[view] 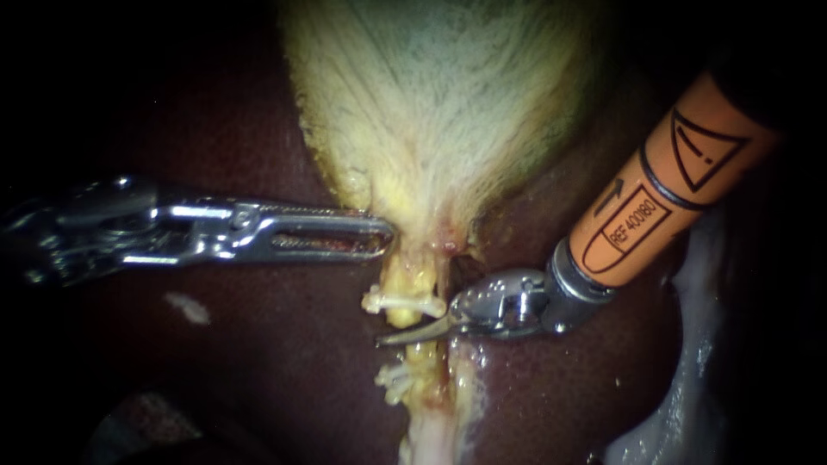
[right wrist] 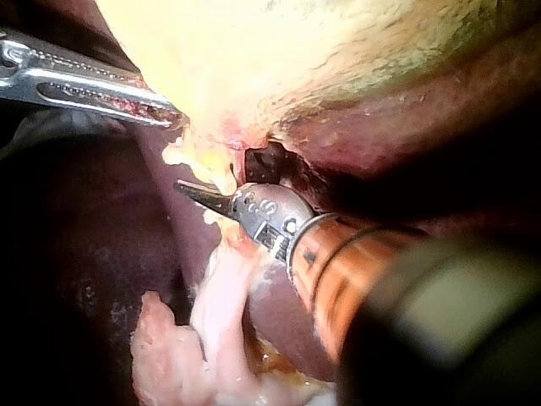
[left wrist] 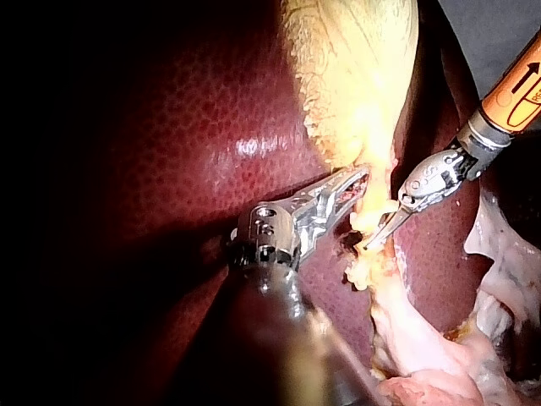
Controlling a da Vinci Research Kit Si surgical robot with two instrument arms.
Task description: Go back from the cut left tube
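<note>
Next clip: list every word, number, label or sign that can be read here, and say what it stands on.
Right instrument, orange shaft section: printed markings are there; instrument marks are not read off.
Right instrument, metal wrist: tiny engraved characters, too small to read.
Left instrument: no text visible.
Liver, gallbladder, tube, clips: no text.

All the print in view stands on the right instrument [view: 398, 338]. In the endoscope view its orange sleeve [view: 663, 194] carries black markings: a framed line of characters, with signs beside it along the shaft. The left wrist view shows a corner of the same sleeve with part of one black mark. In the right wrist view small characters sit on the metal wrist [right wrist: 275, 224] behind the tip, too small to make out.
</note>
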